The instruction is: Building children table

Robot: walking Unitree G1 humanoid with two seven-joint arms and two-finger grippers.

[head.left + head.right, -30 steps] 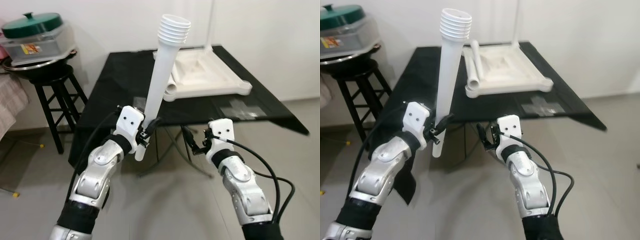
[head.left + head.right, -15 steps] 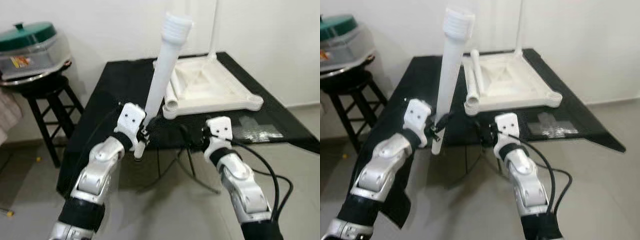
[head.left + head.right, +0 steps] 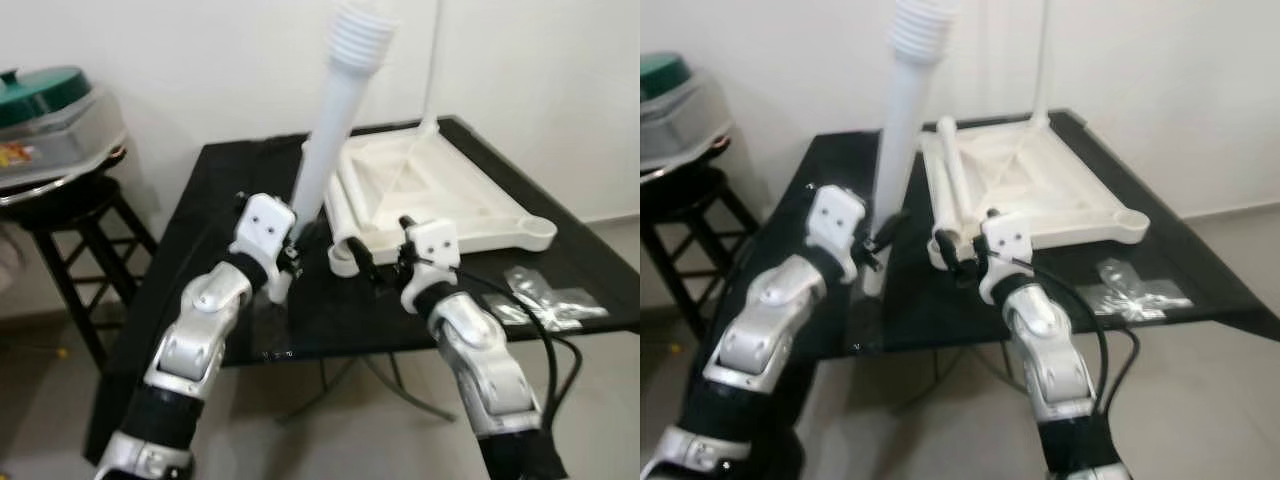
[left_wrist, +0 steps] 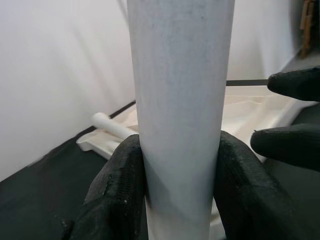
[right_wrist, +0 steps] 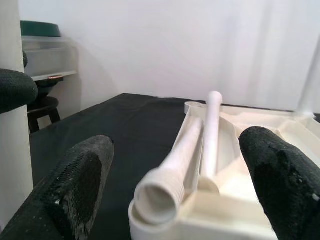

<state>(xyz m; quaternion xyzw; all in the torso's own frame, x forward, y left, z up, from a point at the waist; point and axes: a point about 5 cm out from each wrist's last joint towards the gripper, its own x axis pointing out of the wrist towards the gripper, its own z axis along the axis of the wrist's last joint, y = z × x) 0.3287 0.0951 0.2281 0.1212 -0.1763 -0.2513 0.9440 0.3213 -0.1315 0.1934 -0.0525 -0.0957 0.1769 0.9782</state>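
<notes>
One leg (image 3: 335,115) gripped (label (image 3: 8,153) unreadable)

White table leg (image 3: 335,120), threaded top cut off by the frame edge; stool (image 3: 70,215) partly cropped.

White walls (image 3: 180,60), grey floor (image 3: 330,440), black table (image 3: 230,190), black stool (image 3: 60,210).

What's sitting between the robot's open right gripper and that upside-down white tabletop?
The right wrist view shows two loose white plastic table legs lying between the right gripper and the white tabletop's hollow.
</notes>
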